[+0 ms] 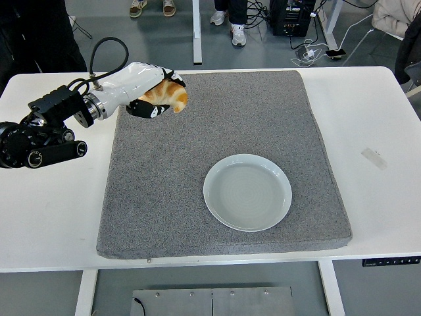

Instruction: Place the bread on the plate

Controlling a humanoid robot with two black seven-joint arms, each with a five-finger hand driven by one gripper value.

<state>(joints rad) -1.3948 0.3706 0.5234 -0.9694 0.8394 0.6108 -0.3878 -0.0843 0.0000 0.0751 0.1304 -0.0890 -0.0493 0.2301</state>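
The bread (pixel 170 97), a golden-brown croissant, is held in my left hand (pixel 155 92), whose white and black fingers are curled around it. The hand holds it raised above the far left part of the grey mat (pixel 223 131). The pale grey plate (pixel 247 191) lies empty on the mat, right of the middle and nearer the front edge, well away from the hand. My right arm does not show.
The grey mat covers the middle of the white table (pixel 375 118). A small strip of tape (pixel 374 158) lies on the table at the right. People's feet (pixel 152 7) and cables (pixel 309 49) show on the floor beyond the far edge.
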